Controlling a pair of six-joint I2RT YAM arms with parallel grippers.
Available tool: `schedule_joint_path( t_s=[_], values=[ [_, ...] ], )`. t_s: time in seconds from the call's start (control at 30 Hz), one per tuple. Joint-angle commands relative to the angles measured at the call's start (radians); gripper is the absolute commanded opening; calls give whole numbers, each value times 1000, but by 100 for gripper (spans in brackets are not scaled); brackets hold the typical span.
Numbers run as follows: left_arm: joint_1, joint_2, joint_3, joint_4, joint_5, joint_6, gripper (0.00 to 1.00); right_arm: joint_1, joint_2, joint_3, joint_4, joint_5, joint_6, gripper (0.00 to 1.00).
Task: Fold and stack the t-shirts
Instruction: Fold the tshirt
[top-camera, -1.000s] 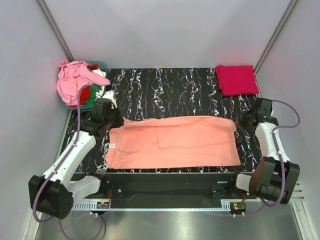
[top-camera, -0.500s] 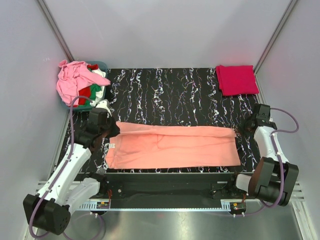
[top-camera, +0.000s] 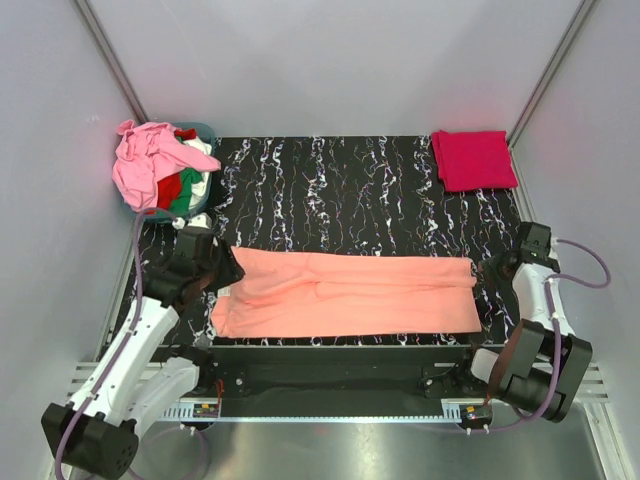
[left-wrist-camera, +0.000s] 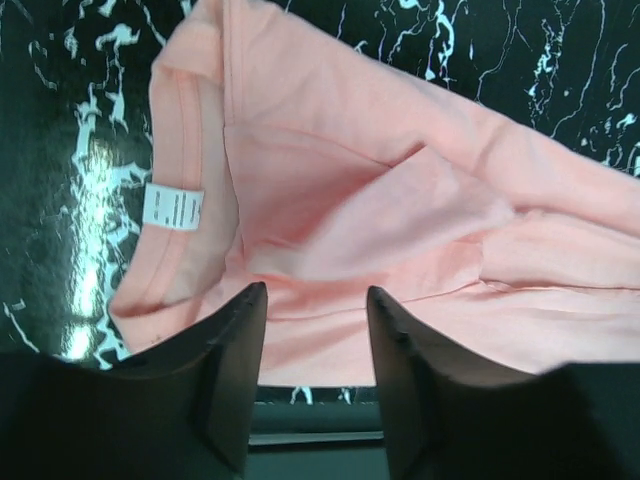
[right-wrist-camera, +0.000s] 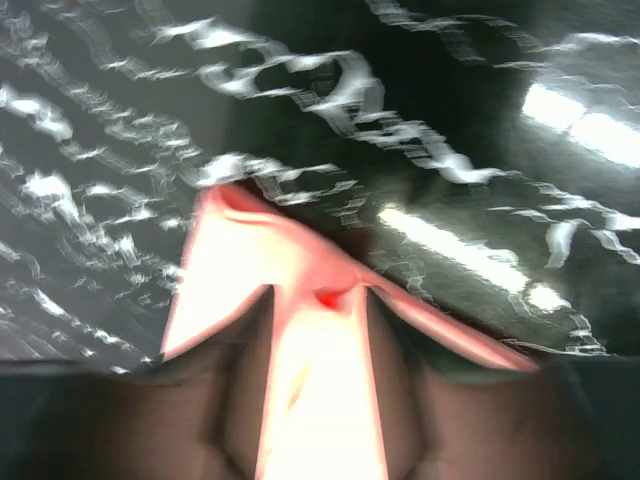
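A salmon-orange t-shirt lies across the near half of the table as a long folded band. In the left wrist view its collar and white label show. My left gripper hovers over the shirt's collar end; its fingers stand open with nothing between them. My right gripper is at the shirt's right end. In the blurred right wrist view its jaws stand apart with the shirt's corner lying between them. A crimson-pink t-shirt lies folded at the back right.
A teal tub at the back left holds a heap of shirts, light pink on top, with red, green and white under it. Grey walls close in the black marbled table on three sides.
Both grippers pulled the shirt's far edge toward the near side, narrowing it into a folded band. Both then went from shut to jaws apart, and the left one let go.
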Motion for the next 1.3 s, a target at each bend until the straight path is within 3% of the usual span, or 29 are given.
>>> schedule_joint_path(
  t_s=[0.0, 0.07, 0.27, 0.43, 0.6, 0.87, 1.27],
  values=[
    [-11, -80, 42, -89, -33, -75, 52, -95, -22, -51, 17, -43, 53, 52],
    [-11, -109, 44, -116, -40, -92, 53, -158, -19, -80, 37, -95, 57, 61],
    [-11, -165, 16, -54, -53, -86, 57, -187, -8, -71, 55, -146, 35, 63],
    [-14, -57, -36, 63, 7, -62, 51, -186, -115, -76, 78, -186, -33, 62],
    [-25, 55, -71, 147, 13, -47, 51, -160, -163, -84, 140, -353, -77, 58],
    [-48, 177, -76, 250, 29, -39, 49, 148, 30, 28, 120, -269, -114, 49],
    [-57, 269, -226, 350, 12, -64, 45, 213, 393, 79, 144, -326, -174, 37]
  ],
)
